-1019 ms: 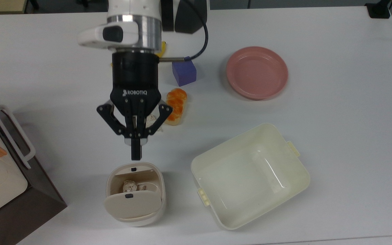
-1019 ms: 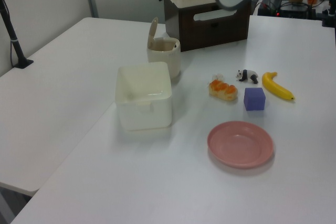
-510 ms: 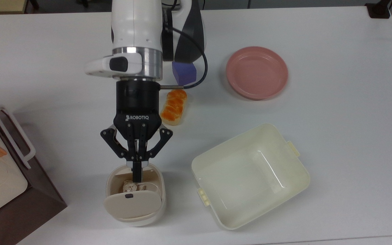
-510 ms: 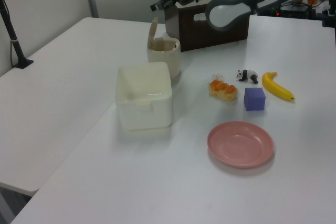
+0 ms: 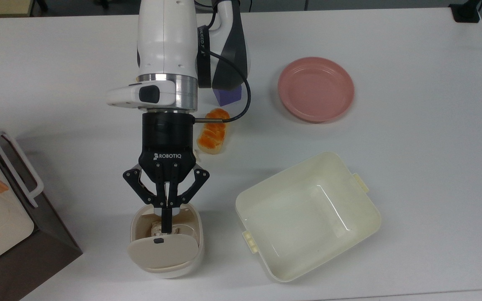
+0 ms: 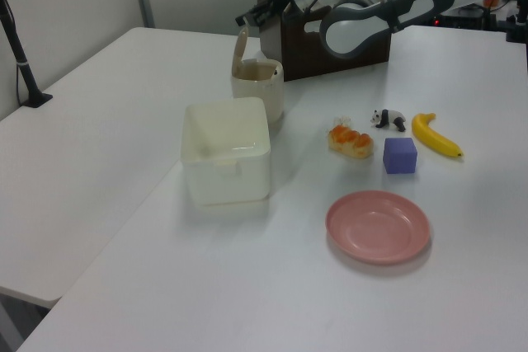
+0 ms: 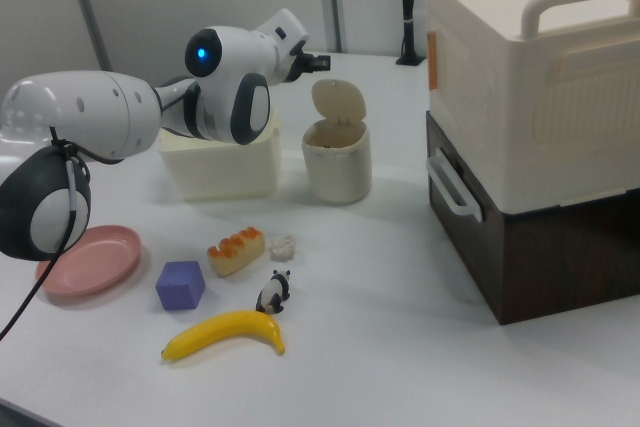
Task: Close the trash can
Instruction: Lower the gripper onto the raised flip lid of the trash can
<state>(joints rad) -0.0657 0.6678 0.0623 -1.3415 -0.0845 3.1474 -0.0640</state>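
The trash can (image 5: 197, 244) is a small beige bin near the front of the table, with crumpled paper inside. Its flat lid (image 5: 163, 251) is hinged open and stands upright (image 6: 239, 47) in the left view. My gripper (image 5: 165, 225) is shut with nothing in it. In the top view its tips lie over the can's opening, just short of the lid's black button. The left view places the gripper (image 6: 245, 19) above and behind the can (image 6: 257, 96). In the right view the gripper (image 7: 318, 62) is up beside the raised lid (image 7: 338, 102).
A larger cream tub (image 5: 366, 217) sits at the top view's right of the can. A dark brown box with a white handle (image 5: 19, 167) stands at the top view's left. A pink plate (image 5: 315, 89), bread (image 5: 211, 133), a purple cube (image 5: 229, 97), a banana (image 6: 436, 136) and a toy panda (image 6: 388, 118) lie behind.
The arm has advanced toward the trash can; the shut fingertips went from just short of its rim to over its opening near the lid. The lid has not moved.
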